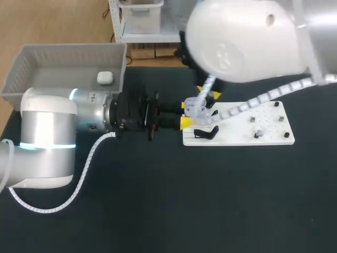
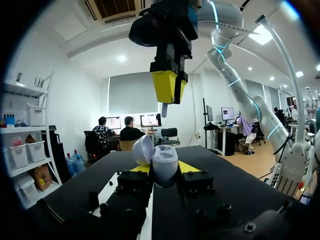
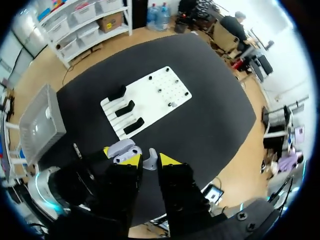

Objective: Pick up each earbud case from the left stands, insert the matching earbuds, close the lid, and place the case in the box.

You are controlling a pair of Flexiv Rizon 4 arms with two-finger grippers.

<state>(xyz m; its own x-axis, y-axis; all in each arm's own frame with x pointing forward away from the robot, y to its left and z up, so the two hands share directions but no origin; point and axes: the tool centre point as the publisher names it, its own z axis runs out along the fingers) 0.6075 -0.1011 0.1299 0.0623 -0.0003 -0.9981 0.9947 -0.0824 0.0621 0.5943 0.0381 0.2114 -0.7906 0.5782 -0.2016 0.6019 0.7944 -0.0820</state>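
A lavender earbud case (image 2: 161, 161), lid open, sits between the yellow tips of my left gripper (image 2: 165, 167), which is shut on it. In the head view the case (image 1: 197, 109) hangs at the left end of the white board (image 1: 239, 138), with my left gripper (image 1: 185, 114) reaching in from the left. My right gripper (image 2: 169, 87) hangs straight above the open case, shut on a small grey earbud (image 2: 164, 109). From the right wrist the earbud (image 3: 150, 161) shows between the fingers of the right gripper (image 3: 150, 160), and the case (image 3: 122, 148) lies just below and beside it.
The board carries black stands (image 3: 125, 107) at one end and small pegs with earbuds (image 1: 257, 134) at the other. A grey box (image 1: 31, 58) stands at the back left with a white case (image 1: 105, 77) inside. My right arm's white body (image 1: 247, 37) overhangs the back middle.
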